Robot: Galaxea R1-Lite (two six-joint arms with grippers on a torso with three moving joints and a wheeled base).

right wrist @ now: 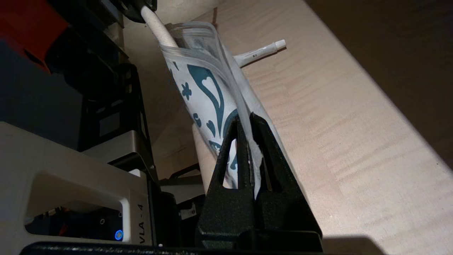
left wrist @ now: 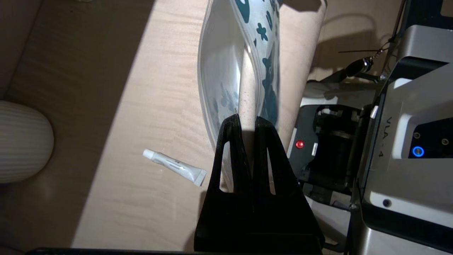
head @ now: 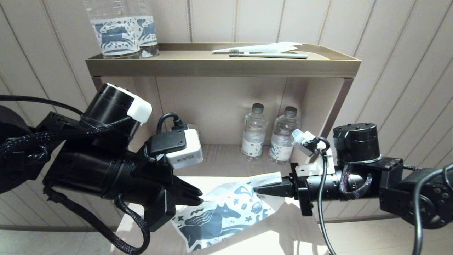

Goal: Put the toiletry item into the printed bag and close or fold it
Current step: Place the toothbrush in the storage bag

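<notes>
Left hand (head: 198,198): closed, at the open mouth of the bag (head: 226,216).
Right hand (head: 256,190): closed, pinching the bag's edge.
Bag: held by the right hand above the bench (head: 300,230), horse print facing up.
Tube (left wrist: 174,167): lying on the bench beside the bag, outside it.
Toothbrush (head: 269,55): on the top shelf.
</notes>
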